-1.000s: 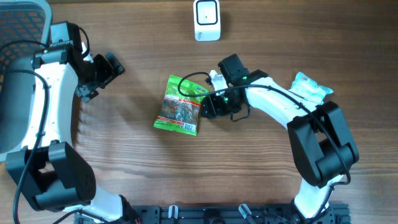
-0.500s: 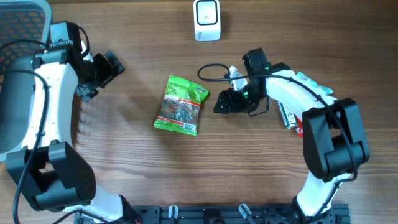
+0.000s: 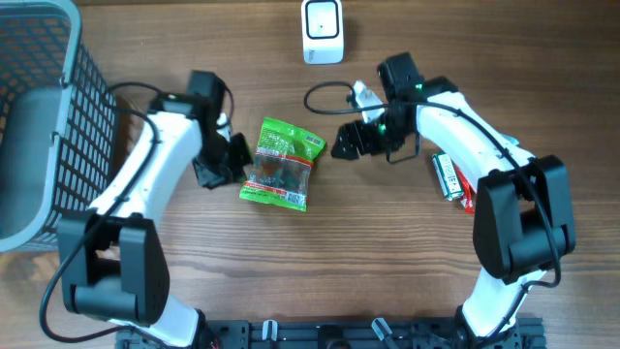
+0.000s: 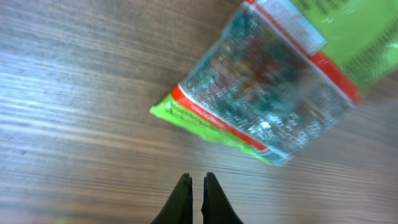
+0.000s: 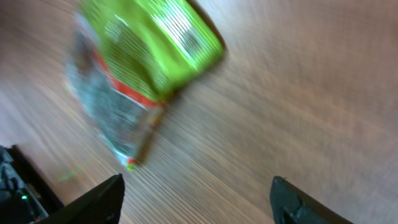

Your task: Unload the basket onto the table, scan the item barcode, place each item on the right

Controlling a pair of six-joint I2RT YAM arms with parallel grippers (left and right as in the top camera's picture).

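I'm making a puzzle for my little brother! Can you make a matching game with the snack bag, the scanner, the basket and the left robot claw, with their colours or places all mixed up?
Things
1. snack bag
2. scanner
3. basket
4. left gripper

Descriptions
A. grey mesh, far left of the overhead view
B. white, top of the overhead view
C. green, lying flat in the middle
D. shut, holding nothing

Pairs: 1-C, 2-B, 3-A, 4-D
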